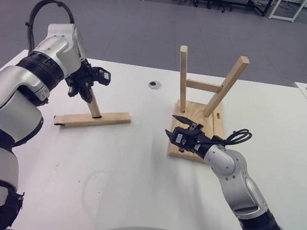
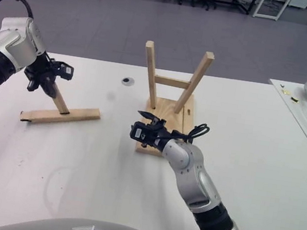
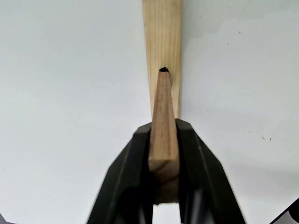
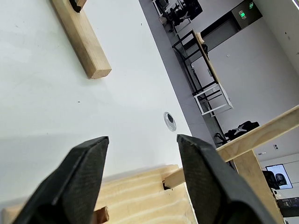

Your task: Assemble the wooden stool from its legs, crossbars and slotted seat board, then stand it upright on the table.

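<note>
While my left hand [image 1: 86, 86] clamps short crossbar [image 1: 94, 108], bar stands tilted from loose leg [image 1: 106, 119] lying flat on tabletop [image 1: 133, 175], long axis running left-right. My right hand [image 1: 176, 127] open, at near edge of seat board [image 1: 198, 115]; board flat, upright legs [image 1: 182, 79] pointing up, splayed.

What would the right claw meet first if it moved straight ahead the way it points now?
Probably the bare white table, just past the seat board's edge. The open right claw aims into the gap beside the upright legs; depth is unclear.
</note>
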`<state>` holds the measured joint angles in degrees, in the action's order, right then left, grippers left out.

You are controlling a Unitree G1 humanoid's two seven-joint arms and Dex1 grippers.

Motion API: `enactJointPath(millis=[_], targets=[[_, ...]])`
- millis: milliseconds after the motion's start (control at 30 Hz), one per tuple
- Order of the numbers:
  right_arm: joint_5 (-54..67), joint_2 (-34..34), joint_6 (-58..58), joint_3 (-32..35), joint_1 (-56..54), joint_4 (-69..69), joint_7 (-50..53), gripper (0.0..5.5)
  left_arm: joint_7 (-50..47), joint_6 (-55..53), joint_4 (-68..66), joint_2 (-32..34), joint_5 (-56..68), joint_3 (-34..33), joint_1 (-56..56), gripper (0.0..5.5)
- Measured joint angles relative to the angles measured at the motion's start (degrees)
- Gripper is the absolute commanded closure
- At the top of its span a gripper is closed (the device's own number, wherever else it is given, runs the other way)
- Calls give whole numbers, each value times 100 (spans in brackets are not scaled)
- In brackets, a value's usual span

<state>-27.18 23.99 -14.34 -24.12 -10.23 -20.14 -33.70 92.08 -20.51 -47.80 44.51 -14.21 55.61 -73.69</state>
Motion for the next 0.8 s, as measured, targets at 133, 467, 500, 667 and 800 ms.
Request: enactJointPath(millis=[133, 467, 500, 667, 800], targets=[[-4, -2, -24, 5, 0, -10, 22, 277, 18, 103, 53, 78, 17, 71, 27, 509], [-145, -47, -351, -49, 2, -410, 20, 277, 20, 364, 304, 225, -7, 107, 291, 329], [-146, -47, -357, -49, 2, -439, 19, 277, 21, 349, 324, 225, -8, 105, 320, 316], [-145, -46, -448, -49, 2, -451, 18, 277, 21, 204, 499, 224, -5, 18, 433, 232], [-141, -46, -450, -64, -5, -442, 17, 277, 18, 97, 457, 211, -182, -279, 492, 152]])
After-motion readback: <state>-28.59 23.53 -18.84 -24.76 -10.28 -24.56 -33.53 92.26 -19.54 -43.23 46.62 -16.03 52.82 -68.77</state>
